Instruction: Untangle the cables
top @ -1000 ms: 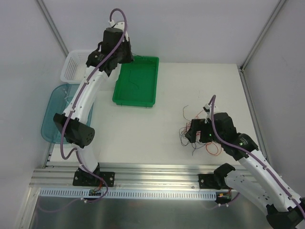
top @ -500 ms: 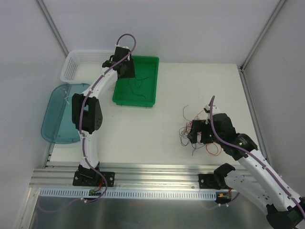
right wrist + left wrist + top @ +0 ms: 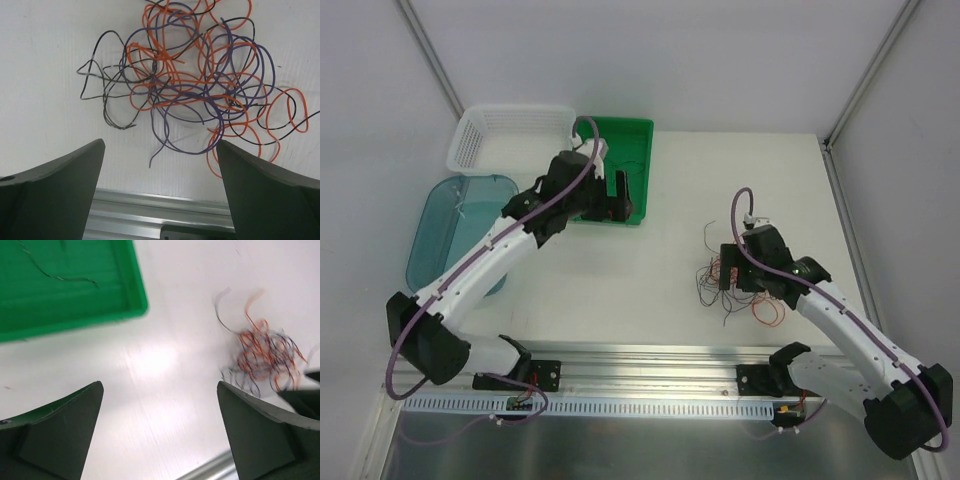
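The cables (image 3: 712, 284) lie as one tangle of thin red-orange, purple and black wires on the white table at the right. My right gripper (image 3: 724, 270) hovers over the tangle, open, with nothing between its fingers. In the right wrist view the cables (image 3: 200, 85) spread just beyond the right gripper (image 3: 160, 150). My left gripper (image 3: 628, 197) hangs open over the near right edge of the green tray (image 3: 620, 128). In the left wrist view the left gripper (image 3: 160, 390) is empty over bare table. One thin dark wire (image 3: 70, 277) lies in the green tray (image 3: 125, 315), and the cables (image 3: 265, 352) show blurred at the right.
A white basket (image 3: 510, 135) stands at the back left, with a teal translucent tray (image 3: 440, 230) in front of it. The aluminium rail (image 3: 620, 360) runs along the table's near edge, close below the tangle, and the rail (image 3: 150, 210) shows in the right wrist view.
My left arm swung from the far side of the green tray to its near right edge and its jaws opened, leaving a thin wire in the tray. The right gripper shifted slightly and stayed open.
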Controlling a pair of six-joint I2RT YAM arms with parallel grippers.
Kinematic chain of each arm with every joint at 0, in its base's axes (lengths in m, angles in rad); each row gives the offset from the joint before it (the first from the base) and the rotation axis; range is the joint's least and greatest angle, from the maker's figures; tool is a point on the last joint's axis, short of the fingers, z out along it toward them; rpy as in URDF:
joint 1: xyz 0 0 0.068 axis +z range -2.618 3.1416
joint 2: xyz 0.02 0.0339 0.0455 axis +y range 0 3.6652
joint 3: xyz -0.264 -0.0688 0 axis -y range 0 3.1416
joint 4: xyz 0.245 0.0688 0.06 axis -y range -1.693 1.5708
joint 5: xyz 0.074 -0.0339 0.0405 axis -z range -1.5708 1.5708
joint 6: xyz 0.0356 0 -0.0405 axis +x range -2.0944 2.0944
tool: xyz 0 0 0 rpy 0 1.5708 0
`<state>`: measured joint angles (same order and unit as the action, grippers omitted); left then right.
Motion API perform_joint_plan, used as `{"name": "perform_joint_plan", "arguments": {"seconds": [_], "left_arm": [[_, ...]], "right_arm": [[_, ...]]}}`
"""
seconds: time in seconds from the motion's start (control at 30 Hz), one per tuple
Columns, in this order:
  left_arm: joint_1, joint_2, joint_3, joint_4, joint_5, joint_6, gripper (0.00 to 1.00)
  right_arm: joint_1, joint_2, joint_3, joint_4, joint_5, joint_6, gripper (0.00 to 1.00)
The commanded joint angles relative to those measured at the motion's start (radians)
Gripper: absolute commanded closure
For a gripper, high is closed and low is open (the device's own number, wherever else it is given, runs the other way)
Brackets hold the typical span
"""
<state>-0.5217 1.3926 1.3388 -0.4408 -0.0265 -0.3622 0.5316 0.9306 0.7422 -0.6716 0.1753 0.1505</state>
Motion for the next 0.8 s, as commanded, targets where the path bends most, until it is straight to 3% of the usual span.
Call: {"name": "perform_joint_plan", "arguments": {"seconds": [0.0,0.17,0.37,0.47,0.5,0.57,0.7,0.77], "left_arm": [[-0.09,-0.09,-0.174,-0.006,0.065,-0.093,0.01],[-0.269,-0.153,-0.299,-0.007,0.056,-0.158,0.01],[-0.365,-0.219,-0.43,0.017,-0.026,-0.26,0.01],[-0.4,-0.233,-0.458,0.031,-0.055,-0.293,0.01],[-0.415,-0.234,-0.461,0.045,-0.059,-0.299,0.02],[-0.429,-0.225,-0.458,0.06,-0.072,-0.305,0.03],[-0.451,-0.181,-0.429,0.097,-0.105,-0.3,0.05],[-0.46,-0.139,-0.405,0.135,-0.118,-0.285,0.06]], "right_arm": [[-0.053,0.053,-0.003,0.087,0.006,0.041,0.0],[-0.153,0.109,-0.081,0.203,-0.079,0.049,0.07],[-0.156,0.233,-0.092,0.317,-0.165,0.017,0.2],[-0.154,0.295,-0.093,0.349,-0.229,0.004,0.41],[-0.145,0.304,-0.095,0.359,-0.24,0.004,0.58],[-0.125,0.303,-0.089,0.369,-0.269,-0.009,0.8],[-0.027,0.29,-0.055,0.336,-0.269,-0.012,0.97],[-0.007,0.274,-0.055,0.34,-0.307,0.0,0.99]]}}
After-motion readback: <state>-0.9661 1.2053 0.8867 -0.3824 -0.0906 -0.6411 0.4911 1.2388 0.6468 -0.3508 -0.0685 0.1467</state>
